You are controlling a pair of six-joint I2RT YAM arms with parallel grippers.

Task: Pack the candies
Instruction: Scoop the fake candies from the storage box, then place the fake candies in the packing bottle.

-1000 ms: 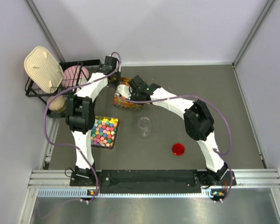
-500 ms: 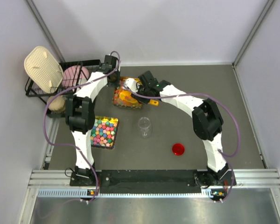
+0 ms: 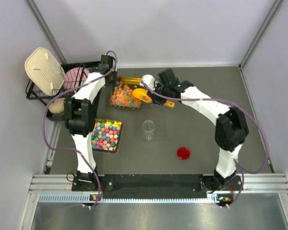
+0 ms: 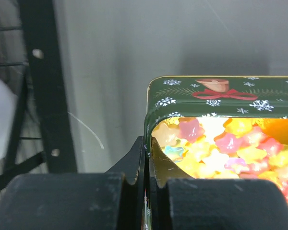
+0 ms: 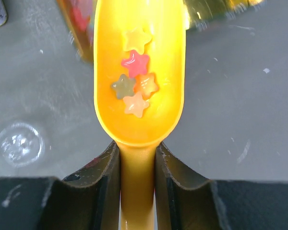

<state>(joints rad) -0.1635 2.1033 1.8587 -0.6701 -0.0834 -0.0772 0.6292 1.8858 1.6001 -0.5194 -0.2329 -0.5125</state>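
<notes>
Orange plastic scoop [image 5: 139, 72] is pinched at the handle by the right gripper [image 5: 137, 158], with a finger pressed against each side of the handle. The bowl is held level and pointed away from the wrist.

Five star-shaped candies [image 5: 134, 81] are seen in the bowl: yellow, pink-red, grey-green, orange and peach, bunched and touching near the middle.

In the top view the scoop bowl is placed at the right edge of the tin [image 4: 221, 96], over or just beside the rim; which one cannot be told. In the right wrist view grey table [image 3: 206, 120] is seen under most of the bowl, and the tin is blurred beyond the tip.

The bulk of the candies is kept in the tin: a pile of yellow, pink, orange and pale green stars. The tin is dark green outside with snowflakes and a red bow, gold inside.

The left gripper [image 4: 145, 163] is pressed together on the tin's wall near a corner, and the wall edge is seen running into the slot between the two fingers.

A clear jar [image 3: 149, 129] is stood upright and uncapped near the table centre, apart from the tin and the scoop. A red lid [image 3: 184, 153] is laid flat to its right, nearer the arm bases. A tray [image 3: 107, 135] of larger multicoloured pieces is set left of the jar. A black wire rack [image 3: 62, 86] is located at the far left.
</notes>
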